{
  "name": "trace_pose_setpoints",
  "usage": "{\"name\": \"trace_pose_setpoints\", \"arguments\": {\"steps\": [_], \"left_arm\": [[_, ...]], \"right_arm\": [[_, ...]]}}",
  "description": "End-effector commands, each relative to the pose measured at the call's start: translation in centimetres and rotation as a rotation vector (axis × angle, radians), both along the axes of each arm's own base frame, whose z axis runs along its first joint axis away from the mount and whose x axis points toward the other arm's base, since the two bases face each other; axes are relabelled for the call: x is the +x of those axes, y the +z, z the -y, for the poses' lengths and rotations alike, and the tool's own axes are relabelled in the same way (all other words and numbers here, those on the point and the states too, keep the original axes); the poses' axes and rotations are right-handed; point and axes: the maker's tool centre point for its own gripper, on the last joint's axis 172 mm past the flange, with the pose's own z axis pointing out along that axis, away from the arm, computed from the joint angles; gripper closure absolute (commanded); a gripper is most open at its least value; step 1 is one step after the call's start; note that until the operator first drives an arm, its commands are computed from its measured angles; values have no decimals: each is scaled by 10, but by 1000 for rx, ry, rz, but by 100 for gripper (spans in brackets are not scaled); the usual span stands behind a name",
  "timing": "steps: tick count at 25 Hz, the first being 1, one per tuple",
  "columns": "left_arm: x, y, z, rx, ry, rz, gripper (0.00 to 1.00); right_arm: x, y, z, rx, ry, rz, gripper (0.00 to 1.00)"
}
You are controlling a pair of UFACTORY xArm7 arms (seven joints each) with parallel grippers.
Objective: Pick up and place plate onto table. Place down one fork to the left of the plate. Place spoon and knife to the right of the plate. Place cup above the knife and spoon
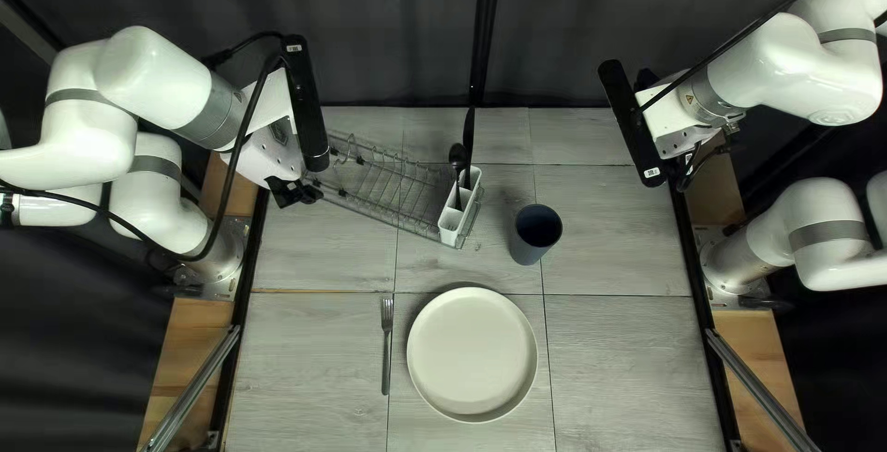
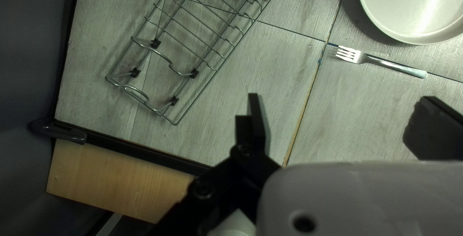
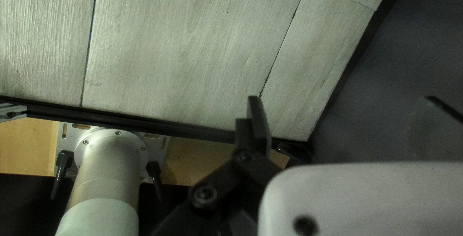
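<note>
The left end effector (image 1: 297, 193) has its black fingers apart; just beside it lies a rack of bent metal wire (image 2: 194, 73). Farther from it, a white holder (image 1: 451, 224) carries the dark spoon (image 1: 458, 154) and knife (image 1: 468, 133). Then come the shiny metal fork (image 1: 386, 350), the smooth round plate (image 1: 472, 355) on the fork's right, and the blue cup (image 1: 531, 247). The wood-grained bench (image 1: 619, 239) stretches from the cup to its black edge, near the right end effector (image 1: 688, 170), whose fingers are also apart.
</note>
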Motion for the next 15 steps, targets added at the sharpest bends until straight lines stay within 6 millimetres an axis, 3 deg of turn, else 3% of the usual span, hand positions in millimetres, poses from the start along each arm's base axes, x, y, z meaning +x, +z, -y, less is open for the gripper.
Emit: {"name": "trace_pose_setpoints", "arguments": {"steps": [1, 5, 8, 15], "left_arm": [[0, 0, 0, 0, 0, 0, 0], [0, 0, 0, 0, 0, 0, 0], [0, 0, 0, 0, 0, 0, 0], [0, 0, 0, 0, 0, 0, 0]], "right_arm": [[16, -8, 27, 86, -119, -5, 0], [37, -13, 57, 158, -246, -13, 0], [65, -17, 85, 206, -366, 3, 0], [127, -37, 93, 238, -501, 54, 0]]}}
